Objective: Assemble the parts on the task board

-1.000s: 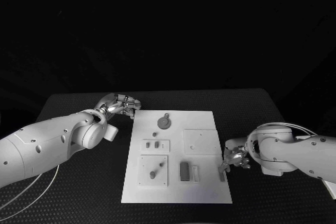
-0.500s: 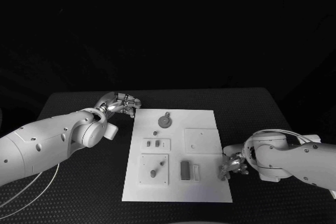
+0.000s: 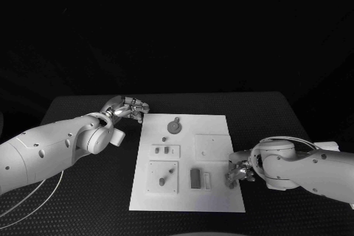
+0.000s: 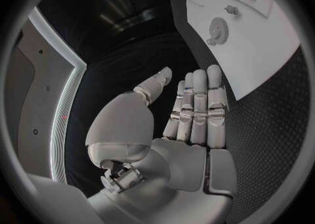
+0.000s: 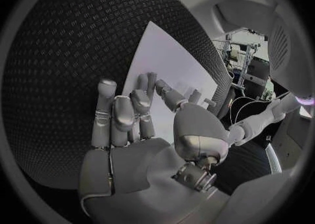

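task board (image 3: 214,128): white rectangular plate carrying small grey parts (image 3: 174,126).

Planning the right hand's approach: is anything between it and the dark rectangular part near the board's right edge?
Yes. The right hand hovers at the task board's right edge; only bare board and a slim pale piece lie before the dark rectangular part.

The black table top (image 5: 59,66) beneath the right hand (image 5: 141,129) is matt, with a rough diamond-patterned texture. The flat white task board (image 3: 214,128) beside that hand looks smooth and matt, like plastic. Both silver, metal-looking hands, the left hand (image 4: 177,124) too, have a soft sheen. The smooth white arm shells (image 3: 44,149) behind them look like glossy plastic.
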You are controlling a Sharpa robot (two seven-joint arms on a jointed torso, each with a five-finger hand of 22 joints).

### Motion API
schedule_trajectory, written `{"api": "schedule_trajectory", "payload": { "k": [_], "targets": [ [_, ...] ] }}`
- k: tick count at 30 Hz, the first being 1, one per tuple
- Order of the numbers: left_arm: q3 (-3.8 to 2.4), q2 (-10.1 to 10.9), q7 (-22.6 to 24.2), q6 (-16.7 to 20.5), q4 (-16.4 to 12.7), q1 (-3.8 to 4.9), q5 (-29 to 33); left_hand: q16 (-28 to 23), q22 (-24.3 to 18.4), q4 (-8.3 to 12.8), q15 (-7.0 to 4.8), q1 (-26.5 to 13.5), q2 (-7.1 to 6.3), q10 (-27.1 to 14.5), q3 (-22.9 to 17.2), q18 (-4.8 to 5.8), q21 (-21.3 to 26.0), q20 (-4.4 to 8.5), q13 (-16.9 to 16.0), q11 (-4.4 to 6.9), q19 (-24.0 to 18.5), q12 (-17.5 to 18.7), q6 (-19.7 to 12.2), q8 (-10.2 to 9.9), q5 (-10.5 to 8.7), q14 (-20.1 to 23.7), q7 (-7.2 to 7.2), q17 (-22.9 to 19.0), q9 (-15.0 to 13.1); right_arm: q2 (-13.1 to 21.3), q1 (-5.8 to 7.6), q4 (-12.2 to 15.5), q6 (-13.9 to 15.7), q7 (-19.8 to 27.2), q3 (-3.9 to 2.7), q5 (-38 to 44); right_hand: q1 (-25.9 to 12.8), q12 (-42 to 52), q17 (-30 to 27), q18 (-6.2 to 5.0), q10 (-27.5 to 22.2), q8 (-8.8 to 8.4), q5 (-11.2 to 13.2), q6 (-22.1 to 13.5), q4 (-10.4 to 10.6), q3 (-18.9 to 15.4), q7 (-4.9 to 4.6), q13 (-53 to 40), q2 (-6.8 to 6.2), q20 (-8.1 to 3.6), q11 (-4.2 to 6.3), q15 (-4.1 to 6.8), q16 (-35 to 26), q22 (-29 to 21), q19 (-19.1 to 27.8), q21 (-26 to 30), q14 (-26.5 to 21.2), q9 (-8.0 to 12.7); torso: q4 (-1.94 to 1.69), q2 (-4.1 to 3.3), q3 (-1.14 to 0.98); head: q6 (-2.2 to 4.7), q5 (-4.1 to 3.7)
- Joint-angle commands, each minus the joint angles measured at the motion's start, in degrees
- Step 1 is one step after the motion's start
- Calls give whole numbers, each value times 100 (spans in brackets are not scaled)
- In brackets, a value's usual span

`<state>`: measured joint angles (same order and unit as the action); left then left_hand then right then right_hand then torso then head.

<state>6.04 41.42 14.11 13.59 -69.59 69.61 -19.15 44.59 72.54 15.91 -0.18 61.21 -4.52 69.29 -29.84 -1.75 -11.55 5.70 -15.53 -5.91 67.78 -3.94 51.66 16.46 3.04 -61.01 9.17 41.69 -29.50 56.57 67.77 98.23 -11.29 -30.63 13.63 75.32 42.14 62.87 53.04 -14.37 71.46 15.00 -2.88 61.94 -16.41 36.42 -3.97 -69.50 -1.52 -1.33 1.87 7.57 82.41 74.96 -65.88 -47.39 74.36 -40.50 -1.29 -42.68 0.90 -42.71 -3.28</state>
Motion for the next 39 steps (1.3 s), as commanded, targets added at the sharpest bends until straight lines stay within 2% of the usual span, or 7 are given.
{"api": "schedule_trajectory", "payload": {
  "k": [1,10,18,26,32,34,39],
  "targets": [
    [-3,1,35,-45,-15,4,18,-32,10,0,8,-1,14,-45,16,-259,39,3,9,-6,49,-9,3,29,-4,-47,21,5,6,-49,-78,-63,167,-41,61,572,289,-72,-58,-63,-96,-138,2,-187,-41,45,-67,38,20,-26,-17,5,-20,118,63,-42,-76,31,-2,2,6,-7,3],
    [-3,-2,37,-49,-17,4,18,-33,11,-3,9,-3,17,-47,16,-259,41,2,10,-6,50,-8,0,27,-5,-47,23,6,8,-171,-81,-47,462,-19,61,780,1059,-187,-115,-63,-270,-320,4,-464,-48,-102,-197,107,-81,35,-144,-115,-32,112,172,-61,-168,137,-4,3,8,-10,1],
    [-3,2,30,-34,-19,4,18,-34,12,-4,9,-6,16,-48,17,-259,43,2,10,-7,50,-8,-4,26,-5,-47,24,7,9,-236,-81,-50,423,-11,61,992,975,-311,-124,-61,-473,-416,6,-622,-14,-263,-272,149,-369,113,-215,-177,-78,95,266,-6,-296,190,-1,3,9,-15,-1],
    [-4,5,35,-39,-21,4,18,-35,13,-6,10,-8,16,-48,17,-258,44,2,11,-7,50,-8,-7,24,-5,-46,26,7,10,-305,-111,-90,321,-6,61,986,701,-374,-124,-63,-547,-444,4,-667,154,-223,-300,188,-541,171,-243,-207,-90,75,293,52,-382,216,4,3,8,-22,-2],
    [-4,6,36,-43,-22,4,18,-35,14,-9,10,-12,17,-48,18,-258,45,2,11,-7,50,-8,-9,23,-5,-47,26,8,10,-318,-151,-112,201,12,60,631,728,-355,-117,-63,-514,-430,4,-645,144,-123,-284,193,-164,164,-229,-197,-61,90,292,50,-377,216,-1,2,5,-30,1],
    [-4,8,34,-44,-22,4,18,-35,14,-10,10,-13,17,-48,18,-258,46,1,11,-7,51,-8,-9,23,-5,-47,27,8,10,-323,-152,-128,160,31,60,522,706,-345,-115,-63,-493,-463,4,-699,112,-108,-289,197,96,168,-232,-197,-48,100,300,44,-375,239,1,3,5,-34,0],
    [-4,4,34,-48,-26,4,18,-36,15,-12,10,-15,17,-48,19,-258,47,1,11,-7,51,-8,-10,22,-4,-47,27,8,11,-337,-153,-153,163,49,60,488,761,-318,-108,-63,-447,-475,1,-670,-33,-16,-297,216,491,158,-240,-214,-11,120,330,16,-371,316,3,4,5,-28,4]
  ]
}}
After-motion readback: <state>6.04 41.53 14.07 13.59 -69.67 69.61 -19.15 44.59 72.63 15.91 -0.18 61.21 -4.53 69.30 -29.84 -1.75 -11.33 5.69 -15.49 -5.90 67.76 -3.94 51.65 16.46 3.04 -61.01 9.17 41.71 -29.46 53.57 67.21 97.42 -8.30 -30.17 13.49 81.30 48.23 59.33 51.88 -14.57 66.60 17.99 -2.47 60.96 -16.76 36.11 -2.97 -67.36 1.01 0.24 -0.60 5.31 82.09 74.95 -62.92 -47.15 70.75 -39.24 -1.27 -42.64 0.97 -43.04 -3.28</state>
